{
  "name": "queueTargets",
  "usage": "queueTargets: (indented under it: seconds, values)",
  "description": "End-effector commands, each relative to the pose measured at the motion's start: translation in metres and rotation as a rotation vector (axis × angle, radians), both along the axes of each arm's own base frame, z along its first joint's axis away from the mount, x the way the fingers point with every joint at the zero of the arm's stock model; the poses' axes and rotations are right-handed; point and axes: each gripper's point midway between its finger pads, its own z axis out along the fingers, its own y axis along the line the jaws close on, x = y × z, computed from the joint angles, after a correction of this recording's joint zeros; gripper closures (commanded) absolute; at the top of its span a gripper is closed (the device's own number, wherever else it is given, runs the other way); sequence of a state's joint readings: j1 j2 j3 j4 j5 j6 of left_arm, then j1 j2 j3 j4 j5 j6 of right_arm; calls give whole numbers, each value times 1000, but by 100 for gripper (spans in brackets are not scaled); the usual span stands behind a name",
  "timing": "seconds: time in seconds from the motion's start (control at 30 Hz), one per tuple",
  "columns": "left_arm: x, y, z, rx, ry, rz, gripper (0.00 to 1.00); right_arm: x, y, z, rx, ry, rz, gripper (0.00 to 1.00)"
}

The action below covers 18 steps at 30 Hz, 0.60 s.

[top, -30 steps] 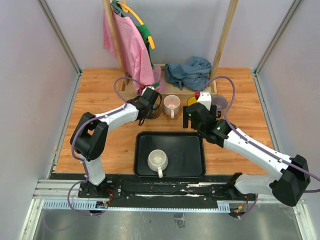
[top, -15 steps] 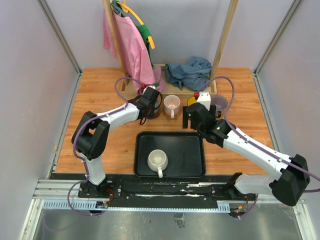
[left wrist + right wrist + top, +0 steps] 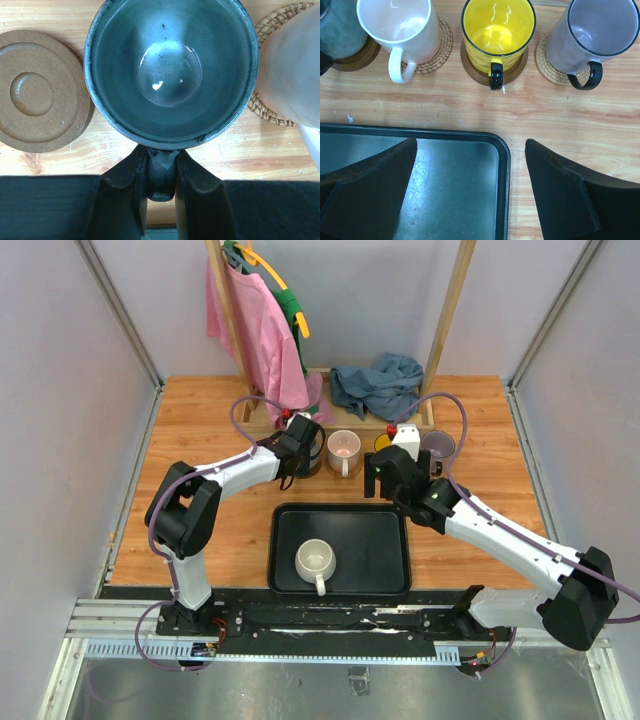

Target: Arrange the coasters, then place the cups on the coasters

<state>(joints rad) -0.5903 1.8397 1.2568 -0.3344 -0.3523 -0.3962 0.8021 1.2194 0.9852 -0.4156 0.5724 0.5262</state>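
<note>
My left gripper [image 3: 161, 167] is shut on the handle of the dark grey cup [image 3: 170, 70], which is over a dark brown coaster [image 3: 361, 57]. I cannot tell whether the cup rests on it. An empty brown coaster [image 3: 37, 92] lies just left of that cup. In a row to its right stand a white cup [image 3: 395, 25] on a woven tan coaster [image 3: 442, 47], a yellow cup [image 3: 498, 27] on a dark brown coaster [image 3: 512, 75], and a lavender-grey cup [image 3: 600, 30] on a woven coaster [image 3: 545, 62]. A white cup [image 3: 315, 560] stands in the tray. My right gripper [image 3: 470, 145] hangs open and empty over the tray's far right corner.
The black rectangular tray [image 3: 385, 580] lies at the near middle of the wooden table. Behind the row of cups is a wooden rack post [image 3: 447, 310], a pink cloth [image 3: 255, 330] hanging on it and a crumpled blue cloth [image 3: 378, 385] at its foot.
My left gripper has edged slightly right with the dark grey cup in it. The right arm has barely moved.
</note>
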Motion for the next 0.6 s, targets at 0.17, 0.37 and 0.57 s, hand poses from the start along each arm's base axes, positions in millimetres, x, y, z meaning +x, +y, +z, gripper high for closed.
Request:
queueTargets:
  seconds: [0.17, 0.37, 0.57]
  values:
    - [13, -6, 22, -55, -69, 26, 99, 3, 1, -2, 15, 6, -10, 10]
    - [9, -1, 24, -50, -72, 39, 99, 3, 5, -3, 27, 14, 2, 10]
    - [7, 2, 26, -46, -75, 50, 99, 3, 7, -4, 35, 19, 7, 10]
